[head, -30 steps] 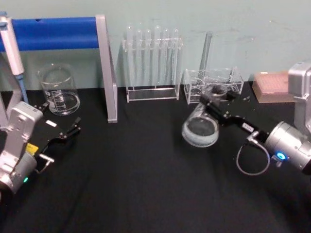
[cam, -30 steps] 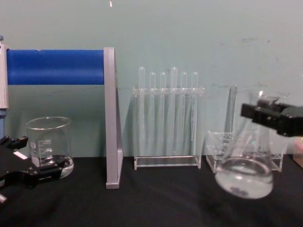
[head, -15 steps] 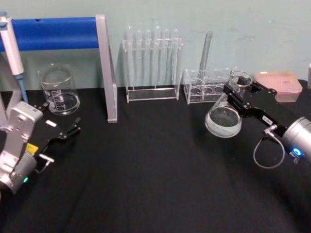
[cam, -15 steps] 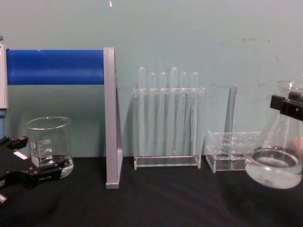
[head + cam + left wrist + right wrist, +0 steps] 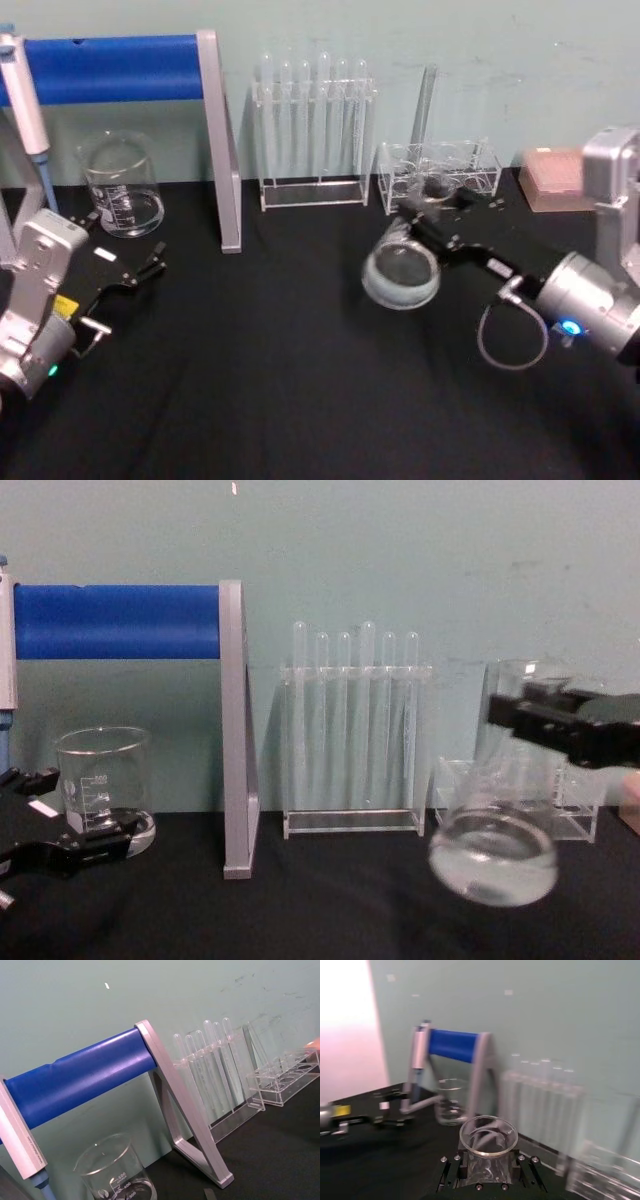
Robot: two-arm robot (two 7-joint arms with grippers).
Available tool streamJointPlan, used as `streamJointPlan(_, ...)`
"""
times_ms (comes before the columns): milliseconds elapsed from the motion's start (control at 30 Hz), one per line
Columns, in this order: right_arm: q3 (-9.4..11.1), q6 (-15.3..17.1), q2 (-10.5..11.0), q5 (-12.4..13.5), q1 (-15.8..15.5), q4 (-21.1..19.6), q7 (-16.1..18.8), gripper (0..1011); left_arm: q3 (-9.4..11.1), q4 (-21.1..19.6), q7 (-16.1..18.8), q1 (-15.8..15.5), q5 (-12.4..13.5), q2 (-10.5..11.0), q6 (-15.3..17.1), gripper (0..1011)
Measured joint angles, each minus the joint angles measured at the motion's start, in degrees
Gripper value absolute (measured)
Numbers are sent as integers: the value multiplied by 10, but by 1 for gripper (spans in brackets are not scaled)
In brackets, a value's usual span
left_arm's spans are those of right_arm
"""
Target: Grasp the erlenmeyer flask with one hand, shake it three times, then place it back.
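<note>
The erlenmeyer flask (image 5: 400,275) hangs tilted above the black table, its wide base swung toward the table's middle and some clear liquid in it. My right gripper (image 5: 425,225) is shut on its neck. From the chest the flask base (image 5: 493,865) is off the table, and the right gripper (image 5: 515,718) holds the neck just under the rim. In the right wrist view the flask's rim (image 5: 488,1136) stands up between the shut jaws of the right gripper (image 5: 487,1167). My left gripper (image 5: 150,265) rests open at the left, near the beaker.
A glass beaker (image 5: 122,188) stands at the back left beside a blue-bar stand (image 5: 220,150) with a pipette (image 5: 25,100). A test tube rack (image 5: 313,130), a small clear rack (image 5: 440,175) and a pink box (image 5: 553,178) line the back.
The right gripper has swung the flask from the right back toward the left, tilting it again. The left arm has not moved.
</note>
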Motion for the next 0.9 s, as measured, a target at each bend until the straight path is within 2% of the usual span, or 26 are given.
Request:
streamJointPlan(167, -29, -1, -1, 4, 14, 1, 46, 449, 0, 0, 0, 0, 0, 0, 0, 1001)
streamJointPlan(300, -62, -4, 0, 11, 28, 1, 88, 449, 0, 0, 0, 0, 0, 0, 0, 1001)
streamJointPlan(433, -81, -6, 1, 16, 37, 2, 111, 449, 0, 0, 0, 0, 0, 0, 0, 1001)
streamJointPlan(700, -99, -12, 5, 25, 46, 5, 125, 449, 0, 0, 0, 0, 0, 0, 0, 1001)
streamJointPlan(900, -91, -17, 10, 30, 43, 7, 97, 449, 0, 0, 0, 0, 0, 0, 0, 1001)
